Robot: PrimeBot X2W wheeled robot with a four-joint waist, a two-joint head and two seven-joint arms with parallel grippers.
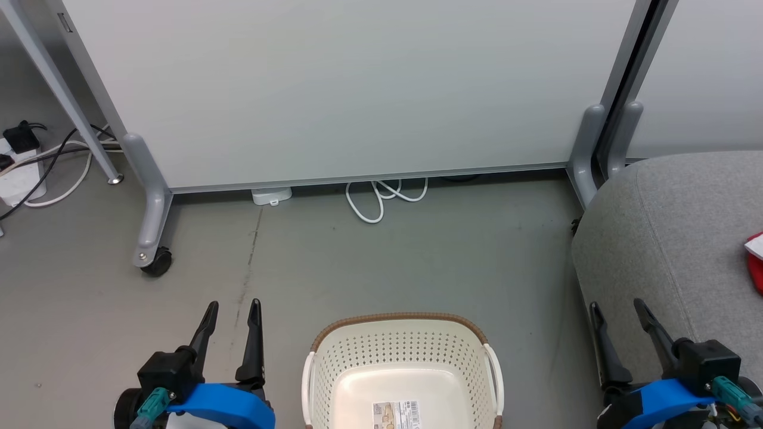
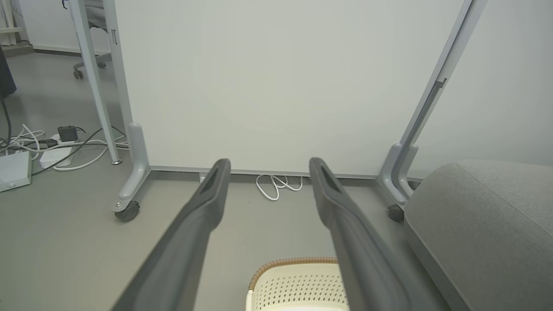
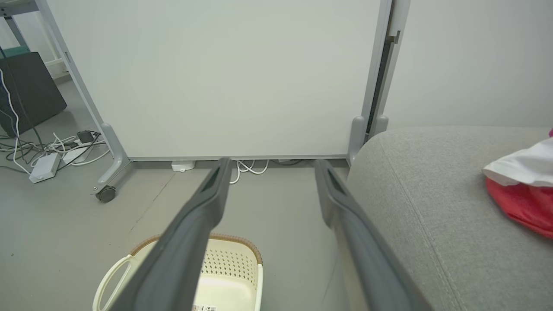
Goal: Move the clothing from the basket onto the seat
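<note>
**Trainee:** Where does the load lie?

**Operator:** The clothing point(image 3: 520, 190), red with a white panel, rests on the seat point(image 1: 667, 238), toward the right edge of the head view. The basket point(image 1: 396, 317) stands on the floor point(image 1: 417, 256) between my arms. Its bottom shows bare plastic and a barcode sticker point(image 1: 396, 415). The frame cuts off its near end, so I judge it empty but cannot confirm that.

**Trainee:** And the jaws?

**Operator:** The left jaws and right jaws are both spread apart and hold nothing. The left jaws sit beside the basket. The right jaws sit at the seat's edge, and I cannot tell whether they touch it.

**Trainee:** How is this step done well?

**Operator:** I would tip the head down and inspect the whole basket floor before calling the task finished. If there is a garment, I would reach in from above between the white handles point(image 1: 496, 369) and pinch a fold. I would then lift it clear of the brown rim so the light basket is not dragged.

**Trainee:** What room is there to move?

**Operator:** The floor is open ahead as far as the partition panel point(image 1: 357, 89). Its caster point(image 1: 157, 262) and a white cable loop point(image 1: 381, 202) lie well apart from the left jaws. The seat's rounded corner is the tightest margin, so I would raise the right arm before swinging it across.
</note>
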